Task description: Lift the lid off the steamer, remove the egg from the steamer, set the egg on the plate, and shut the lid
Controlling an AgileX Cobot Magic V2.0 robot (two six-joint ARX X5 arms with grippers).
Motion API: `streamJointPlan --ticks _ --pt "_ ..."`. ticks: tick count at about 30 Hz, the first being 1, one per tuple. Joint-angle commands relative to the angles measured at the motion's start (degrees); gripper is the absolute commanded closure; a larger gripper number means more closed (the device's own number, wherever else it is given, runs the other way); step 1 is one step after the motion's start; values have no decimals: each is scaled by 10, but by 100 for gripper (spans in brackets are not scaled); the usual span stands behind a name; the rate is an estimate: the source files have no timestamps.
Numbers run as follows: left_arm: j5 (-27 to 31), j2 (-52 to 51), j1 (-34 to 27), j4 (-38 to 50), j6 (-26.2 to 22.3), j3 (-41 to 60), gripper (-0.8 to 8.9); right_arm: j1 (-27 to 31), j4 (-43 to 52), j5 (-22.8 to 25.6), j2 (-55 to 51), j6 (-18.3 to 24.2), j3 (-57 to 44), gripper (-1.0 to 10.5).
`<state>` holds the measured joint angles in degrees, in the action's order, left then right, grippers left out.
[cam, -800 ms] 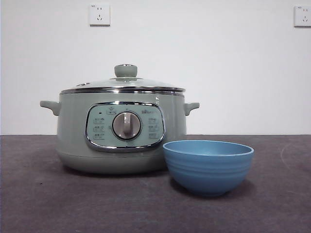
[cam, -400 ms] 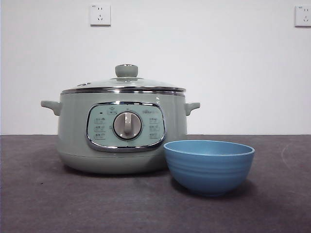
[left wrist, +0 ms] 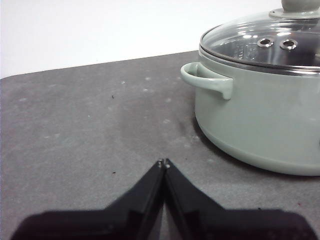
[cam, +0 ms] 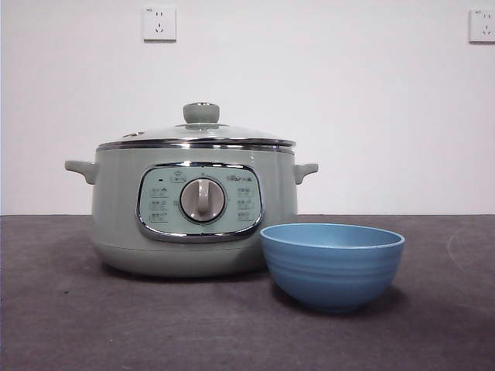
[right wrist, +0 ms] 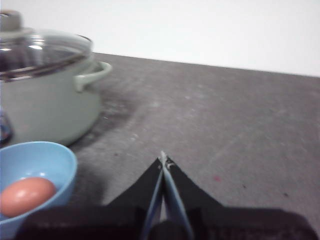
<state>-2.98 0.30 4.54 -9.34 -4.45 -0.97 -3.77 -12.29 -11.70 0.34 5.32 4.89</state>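
A large round pale sage-green electric steamer with two small side handles stands on the dark grey table, its chrome-framed control panel and silver dial facing the front camera. The shallow-domed glass lid with a chrome rim and a pale green round knob sits closed on top of it. Just beside the steamer, slightly nearer the front camera, rests the round deep blue plate, shaped like a ridged bowl; whether the two touch cannot be told. In the right wrist view a brownish egg lies inside this plate. The left gripper hangs low over bare table near one of the steamer's handles, its two black jaws pressed together tip to tip and holding nothing. The right gripper sits near the plate, likewise with its jaws closed against each other and empty. Two white wall sockets show on the white wall behind
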Motion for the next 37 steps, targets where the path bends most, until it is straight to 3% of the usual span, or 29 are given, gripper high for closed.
streamJointPlan --ticks 1,12,37 --pt "-1 -1 -2 2 3 8 817 1 3 2 -2 -18 -20 945" --pt "-1 -1 -2 2 3 8 817 0 29 1 -2 -59 -45 945" --pt "-1 -1 -2 2 3 8 817 0 28 1 -2 -59 -45 945"
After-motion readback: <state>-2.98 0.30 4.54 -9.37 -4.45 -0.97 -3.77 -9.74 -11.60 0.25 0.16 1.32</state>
